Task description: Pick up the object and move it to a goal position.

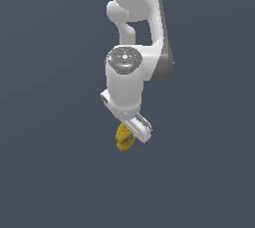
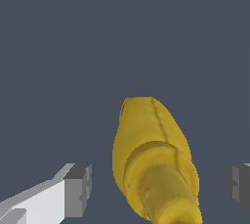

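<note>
The object is a small yellow squeeze bottle (image 2: 146, 135). In the wrist view it lies lengthwise between my fingers, cap end nearest the camera. My gripper (image 2: 158, 189) is open around it. One grey fingertip (image 2: 78, 189) and the other (image 2: 238, 185) stand on either side, each with a visible gap to the yellow body. In the exterior view the bottle (image 1: 122, 140) pokes out just below the gripper (image 1: 131, 131), with a bit of blue label showing. The hand hides its upper part there.
The white arm (image 1: 130, 48) comes down from the top of the exterior view and ends over the bottle. Around it there is only a plain dark grey-blue surface (image 1: 50, 172), with no other objects or edges in sight.
</note>
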`<control>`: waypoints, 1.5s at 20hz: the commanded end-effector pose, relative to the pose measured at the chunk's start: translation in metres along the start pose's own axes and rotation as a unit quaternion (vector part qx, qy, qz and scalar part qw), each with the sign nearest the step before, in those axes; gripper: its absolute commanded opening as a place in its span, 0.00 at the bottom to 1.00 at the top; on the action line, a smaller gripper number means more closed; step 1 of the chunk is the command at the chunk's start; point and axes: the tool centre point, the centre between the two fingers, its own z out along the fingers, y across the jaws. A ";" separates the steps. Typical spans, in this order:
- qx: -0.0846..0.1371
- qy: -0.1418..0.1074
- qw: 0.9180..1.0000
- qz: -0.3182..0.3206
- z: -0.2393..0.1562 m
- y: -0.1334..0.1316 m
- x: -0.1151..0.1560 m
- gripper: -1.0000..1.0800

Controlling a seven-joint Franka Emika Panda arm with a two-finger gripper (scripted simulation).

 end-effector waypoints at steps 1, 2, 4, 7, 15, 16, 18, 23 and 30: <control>0.001 0.001 1.000 0.000 0.001 -0.001 0.001 0.96; 0.001 0.001 1.000 0.000 0.000 -0.001 0.001 0.96; 0.001 0.001 1.000 0.000 0.000 -0.001 0.001 0.00; 0.001 0.001 1.000 0.000 0.000 -0.001 0.001 0.00; 0.001 0.000 1.000 0.000 -0.001 0.000 0.001 0.00; 0.001 0.001 1.000 0.000 -0.002 0.000 0.001 0.00; 0.002 0.001 1.000 0.000 -0.007 0.003 0.003 0.00; 0.005 0.005 1.000 0.002 -0.032 0.014 0.009 0.00; 0.016 0.014 1.000 0.006 -0.099 0.045 0.026 0.00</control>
